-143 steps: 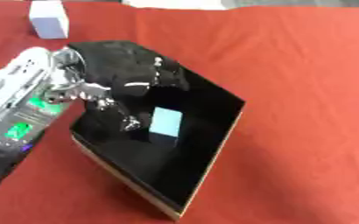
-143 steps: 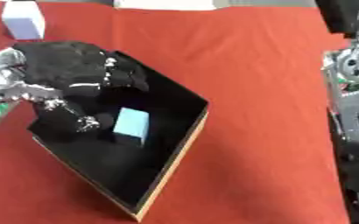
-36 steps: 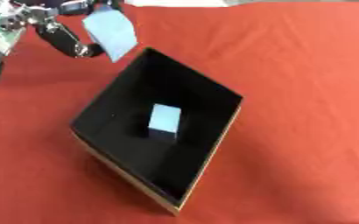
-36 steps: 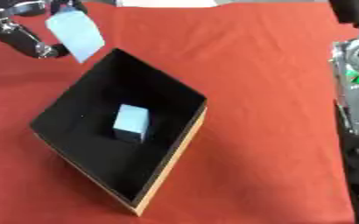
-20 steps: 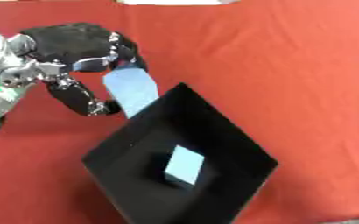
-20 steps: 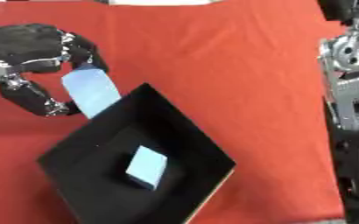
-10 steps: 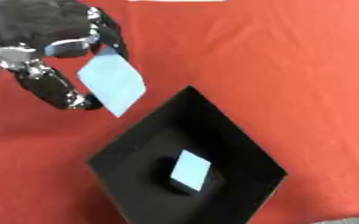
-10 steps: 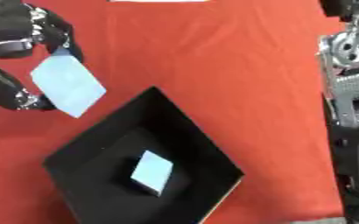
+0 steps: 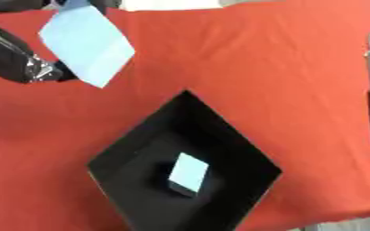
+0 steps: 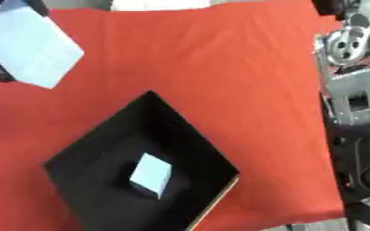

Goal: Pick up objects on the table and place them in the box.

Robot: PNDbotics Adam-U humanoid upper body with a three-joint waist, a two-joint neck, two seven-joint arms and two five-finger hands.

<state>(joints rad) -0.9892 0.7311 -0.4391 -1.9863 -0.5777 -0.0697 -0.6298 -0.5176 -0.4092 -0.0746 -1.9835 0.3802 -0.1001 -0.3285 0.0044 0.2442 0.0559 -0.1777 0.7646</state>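
An open black box [image 9: 219, 131] stands cornerwise on the red cloth, low in the left eye view. One pale blue block [image 9: 188, 173] lies on its floor. A second, larger-looking pale blue block [image 9: 87, 44] hangs in the air at the upper left, well above and to the left of the box's far corner. My left hand [image 9: 18, 61] holds it: black fingers pinch its top and its lower left edge. My right arm [image 10: 348, 85] runs along the right edge of the right eye view, with its hand cut off at the upper corner.
The red cloth [image 9: 275, 58] covers the table around the box. A white object [image 9: 168, 4] shows at the far edge. The table's near edge [image 10: 314, 223] shows at the lower right.
My left hand has lifted the pale blue block up and to the left, away from the box's far corner and closer to the camera. The box and the block inside it stay put.
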